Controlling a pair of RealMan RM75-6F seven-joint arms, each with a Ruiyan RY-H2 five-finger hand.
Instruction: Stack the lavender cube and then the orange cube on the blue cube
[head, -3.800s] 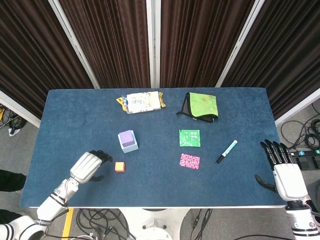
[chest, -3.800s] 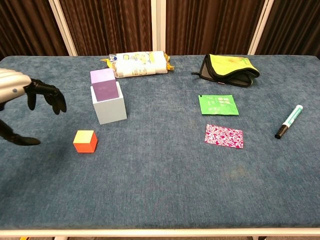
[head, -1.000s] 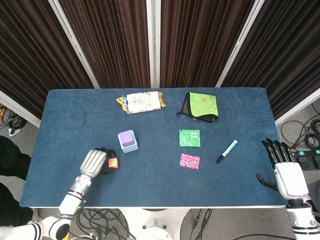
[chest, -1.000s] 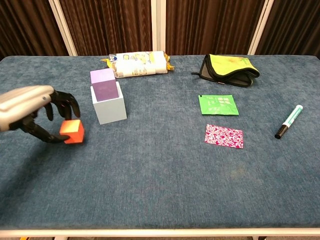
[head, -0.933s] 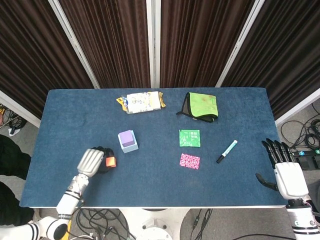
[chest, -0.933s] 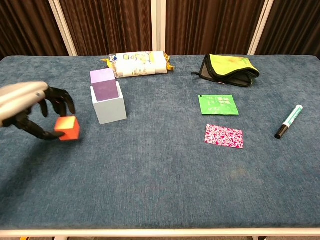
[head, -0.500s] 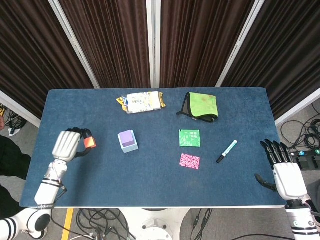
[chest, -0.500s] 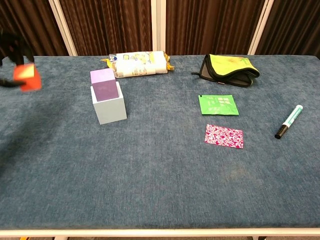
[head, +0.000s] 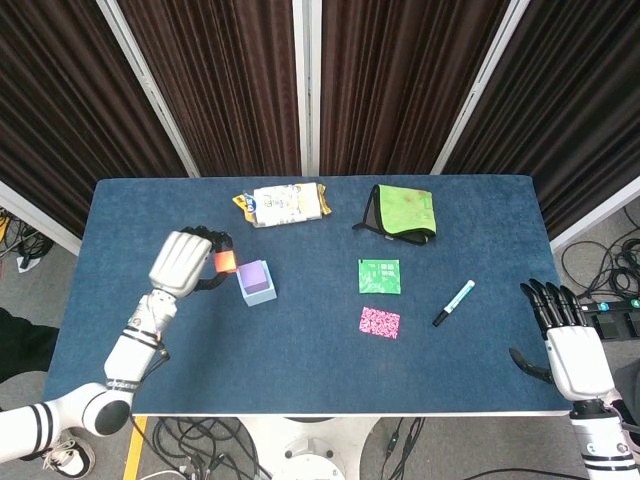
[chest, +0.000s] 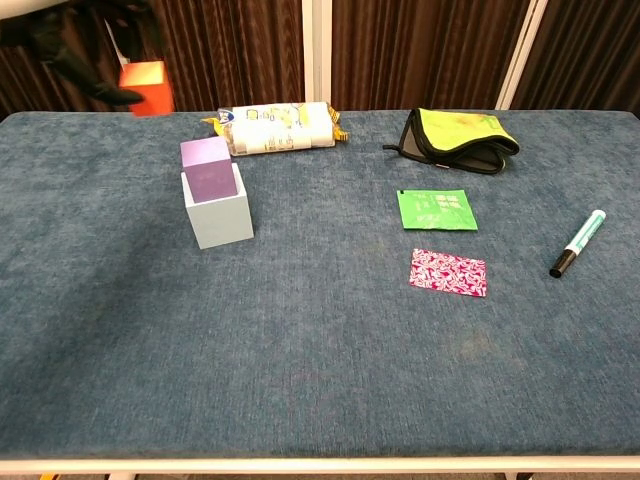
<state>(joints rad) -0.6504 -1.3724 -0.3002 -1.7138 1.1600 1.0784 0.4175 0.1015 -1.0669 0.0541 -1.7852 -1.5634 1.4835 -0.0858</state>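
The lavender cube (head: 252, 273) (chest: 206, 153) sits on the pale blue cube (head: 262, 295) (chest: 222, 221) left of the table's middle. My left hand (head: 183, 262) (chest: 70, 28) grips the orange cube (head: 224, 261) (chest: 146, 87) in its fingertips. It holds the cube in the air, just left of the stack and higher than the lavender top. The chest view shows only the fingers at the top left edge. My right hand (head: 566, 346) hangs open off the table's front right corner, holding nothing.
A snack packet (head: 285, 204) and a green-yellow pouch (head: 402, 212) lie at the back. A green card (head: 379, 276), a pink patterned card (head: 379, 322) and a marker (head: 453, 302) lie right of the stack. The table's edge (head: 300, 410) runs along the front.
My left hand picked the orange cube off the table, swung it up and out to the left, then carried it right to beside the stack. The right hand stayed put.
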